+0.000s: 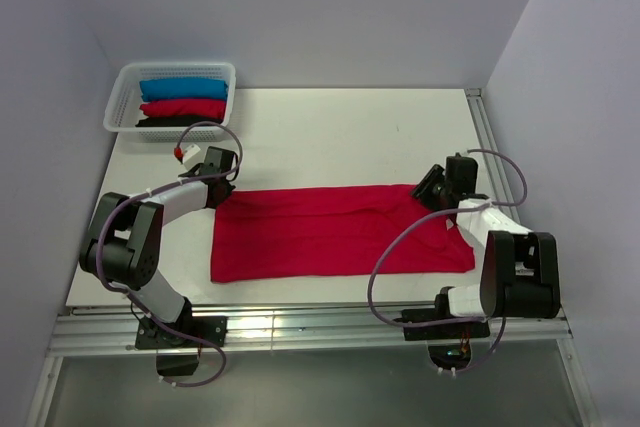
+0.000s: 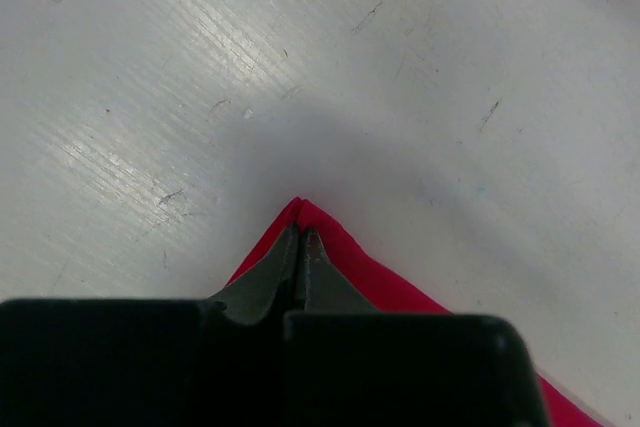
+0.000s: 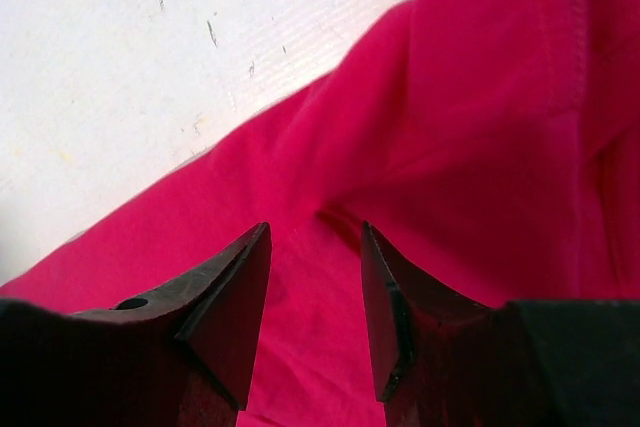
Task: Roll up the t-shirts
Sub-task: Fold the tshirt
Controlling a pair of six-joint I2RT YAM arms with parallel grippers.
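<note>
A crimson-red t-shirt (image 1: pixel 340 232) lies flattened in a long band across the table between the two arms. My left gripper (image 1: pixel 222 190) is at its far left corner. In the left wrist view the gripper (image 2: pixel 300 237) is shut, and the corner of the red cloth (image 2: pixel 370 272) is pinched between the tips and peaks just beyond them. My right gripper (image 1: pixel 430 187) hovers at the shirt's far right corner. Its jaws (image 3: pixel 315 232) stand open right over the red cloth (image 3: pixel 480 127), with a small fold between them and nothing gripped.
A white basket (image 1: pixel 120 97) stands at the back left with rolled blue (image 1: pixel 183 88), red (image 1: pixel 183 107) and black (image 1: pixel 165 122) shirts. Walls close in the left, back and right. A metal rail (image 1: pixel 300 325) runs along the near edge.
</note>
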